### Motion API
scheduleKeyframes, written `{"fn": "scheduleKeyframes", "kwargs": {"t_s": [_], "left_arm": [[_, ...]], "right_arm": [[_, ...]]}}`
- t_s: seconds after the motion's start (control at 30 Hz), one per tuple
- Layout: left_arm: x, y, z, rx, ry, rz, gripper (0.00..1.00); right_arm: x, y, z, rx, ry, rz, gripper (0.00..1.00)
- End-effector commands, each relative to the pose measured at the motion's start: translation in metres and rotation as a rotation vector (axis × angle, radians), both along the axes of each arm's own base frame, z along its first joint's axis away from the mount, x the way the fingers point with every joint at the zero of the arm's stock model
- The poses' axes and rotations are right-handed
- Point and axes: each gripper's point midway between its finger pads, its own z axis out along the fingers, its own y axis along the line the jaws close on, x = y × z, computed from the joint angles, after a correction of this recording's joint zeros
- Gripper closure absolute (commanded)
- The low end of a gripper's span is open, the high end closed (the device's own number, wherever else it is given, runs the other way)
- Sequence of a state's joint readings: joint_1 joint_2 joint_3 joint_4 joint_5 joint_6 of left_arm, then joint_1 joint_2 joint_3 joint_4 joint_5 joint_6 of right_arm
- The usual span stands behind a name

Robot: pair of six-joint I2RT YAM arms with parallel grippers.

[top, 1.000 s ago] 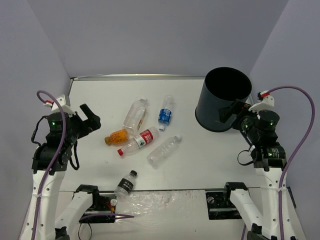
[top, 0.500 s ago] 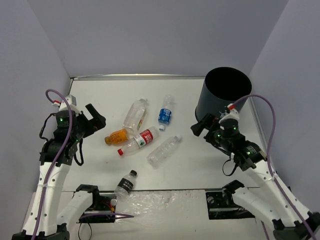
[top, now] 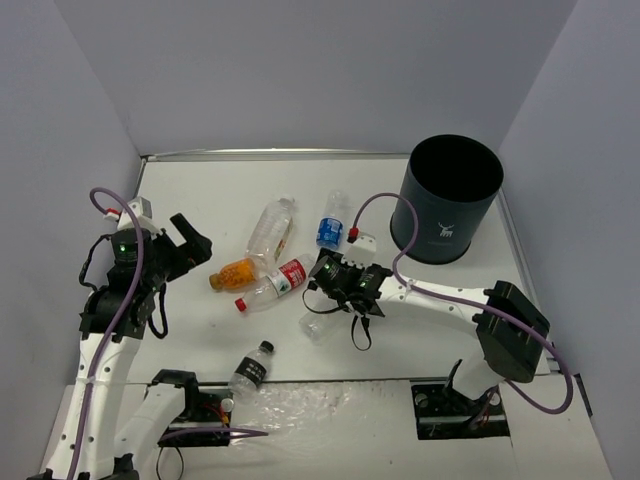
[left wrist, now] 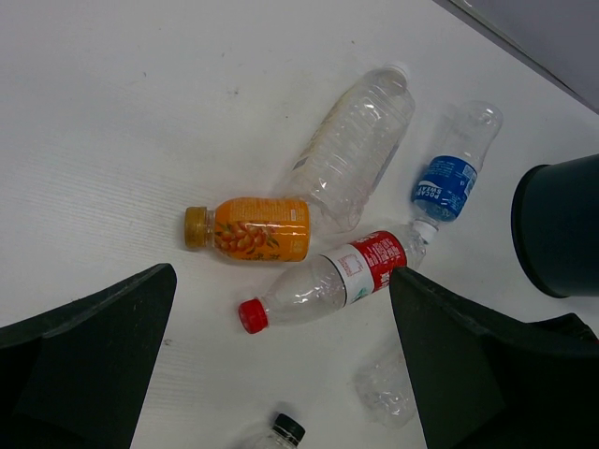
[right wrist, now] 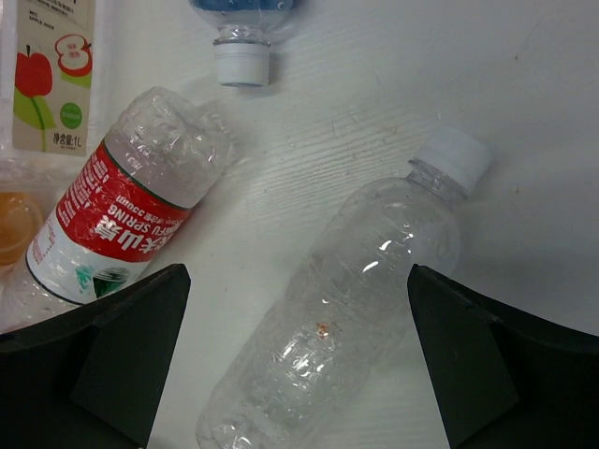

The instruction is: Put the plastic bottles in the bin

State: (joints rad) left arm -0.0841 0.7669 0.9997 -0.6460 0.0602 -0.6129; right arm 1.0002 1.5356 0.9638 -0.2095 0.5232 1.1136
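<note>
Six plastic bottles lie on the white table. They are a large clear one, a blue-label one, an orange-filled one, a red-label one, a dark-label one, and a plain clear one. The dark bin stands upright at the back right. My right gripper is open, with a finger on each side above the plain clear bottle. My left gripper is open and empty, left of the orange bottle.
The bottles lie close together: the red-label one is just left of the plain clear one, and the blue one's cap is beyond it. Grey walls enclose the table. A crinkled clear sheet lies at the near edge.
</note>
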Motion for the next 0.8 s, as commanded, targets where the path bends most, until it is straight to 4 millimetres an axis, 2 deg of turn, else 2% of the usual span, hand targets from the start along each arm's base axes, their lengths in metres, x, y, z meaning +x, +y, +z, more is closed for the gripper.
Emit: {"fn": "scheduleKeyframes", "kwargs": {"t_s": [0.0, 0.2, 0.37, 0.43, 0.5, 0.57, 0.63, 0.67, 0.77], "left_arm": [[0.012, -0.006, 0.019, -0.032, -0.078, -0.013, 0.03], [0.012, -0.006, 0.018, -0.033, -0.076, -0.012, 0.03], [0.010, -0.004, 0.020, -0.030, -0.086, 0.003, 0.03], [0.011, -0.004, 0.020, -0.032, -0.088, 0.004, 0.03], [0.011, -0.003, 0.020, -0.031, -0.084, 0.007, 0.03], [0.010, -0.003, 0.020, -0.031, -0.084, 0.008, 0.03], [0.010, -0.002, 0.019, -0.030, -0.080, 0.014, 0.03], [0.011, -0.002, 0.018, -0.030, -0.078, 0.016, 0.03], [0.012, -0.003, 0.014, -0.032, -0.063, 0.012, 0.03]], "right_arm": [[0.015, 0.000, 0.017, 0.053, -0.090, -0.117, 0.00], [-0.002, 0.006, -0.025, -0.008, 0.020, -0.075, 0.00], [-0.020, -0.014, -0.052, -0.062, 0.075, -0.112, 0.00], [-0.017, -0.017, -0.055, -0.075, 0.064, -0.132, 0.02], [-0.012, -0.013, -0.057, -0.097, 0.056, -0.127, 0.10], [-0.009, -0.008, -0.055, -0.105, 0.045, -0.115, 0.20], [-0.001, 0.000, -0.041, -0.110, 0.009, -0.090, 0.43], [0.004, 0.003, -0.029, -0.108, -0.019, -0.081, 0.52], [0.020, 0.003, 0.024, -0.119, -0.142, -0.062, 0.63]]}}
